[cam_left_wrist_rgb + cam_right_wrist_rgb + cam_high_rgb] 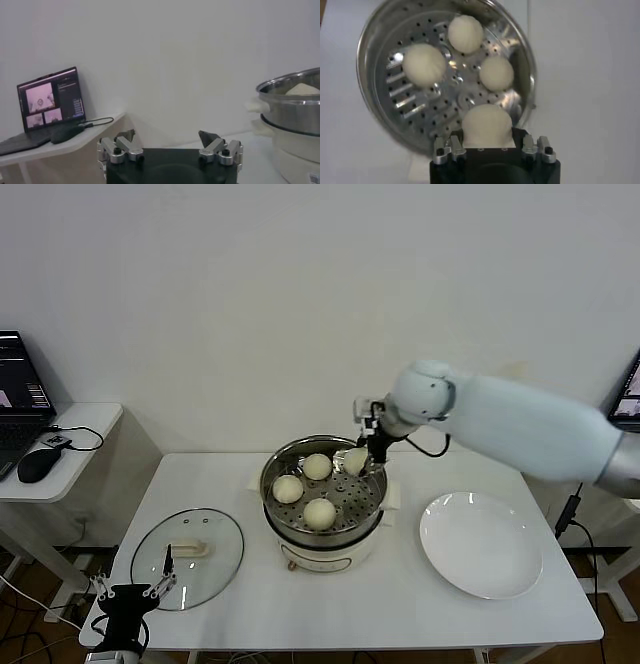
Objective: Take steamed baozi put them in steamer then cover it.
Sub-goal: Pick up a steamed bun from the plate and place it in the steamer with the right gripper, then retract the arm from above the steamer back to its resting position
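Note:
The steel steamer (372, 503) on its white base stands mid-table. Three cream-white baozi (319, 513) (287, 488) (317, 466) lie on its perforated tray (415, 107). My right gripper (358, 460) hangs over the steamer's far right rim, shut on a fourth baozi (487, 125), which sits between its fingers just above the tray. The glass cover (187, 557) with its cream handle lies flat on the table at the left. My left gripper (130, 585) stands open at the table's front left corner, beside the cover, with nothing between its fingers (209, 137).
A white plate (481, 543) lies bare on the right of the table. A side table (90, 420) at the left carries a laptop (50, 102) and a mouse (38, 465). A white wall stands behind.

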Tool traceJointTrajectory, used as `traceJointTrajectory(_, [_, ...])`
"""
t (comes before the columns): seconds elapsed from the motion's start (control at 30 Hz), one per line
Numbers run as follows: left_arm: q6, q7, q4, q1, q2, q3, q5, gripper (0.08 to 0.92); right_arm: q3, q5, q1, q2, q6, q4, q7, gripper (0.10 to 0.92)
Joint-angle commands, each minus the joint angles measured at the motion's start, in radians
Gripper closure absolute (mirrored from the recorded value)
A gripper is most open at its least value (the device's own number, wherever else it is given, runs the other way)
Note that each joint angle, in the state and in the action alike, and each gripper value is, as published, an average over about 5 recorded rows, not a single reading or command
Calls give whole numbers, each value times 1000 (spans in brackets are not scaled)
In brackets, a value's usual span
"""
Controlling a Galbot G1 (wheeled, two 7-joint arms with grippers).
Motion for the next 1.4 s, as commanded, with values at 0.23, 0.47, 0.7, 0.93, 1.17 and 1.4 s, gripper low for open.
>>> traceJointTrajectory(0.23, [0, 0, 6, -5, -1, 0, 0, 177, -8, -18, -108, 74, -80, -56, 63, 414])
traceJointTrajectory(0.47, [0, 0, 7, -8, -6, 4, 1, 177, 4, -25, -123, 65, -78, -55, 76, 412])
traceJointTrajectory(0.7, [0, 1, 2, -3, -5, 2, 3, 177, 57, 7, -119, 31, -79, -18, 103, 284])
traceJointTrajectory(0.93, [0, 1, -3, -3, -6, 3, 4, 177, 156, 95, -110, -101, -78, 110, 206, 204])
traceJointTrajectory(1.17, [-1, 0, -2, -3, -4, 6, 4, 177, 366, 254, -347, -292, 59, 310, 610, 202])
traceJointTrajectory(1.4, [1, 2, -3, -9, -7, 23, 17, 177, 943, 141, -971, -383, 401, 432, 827, 203])
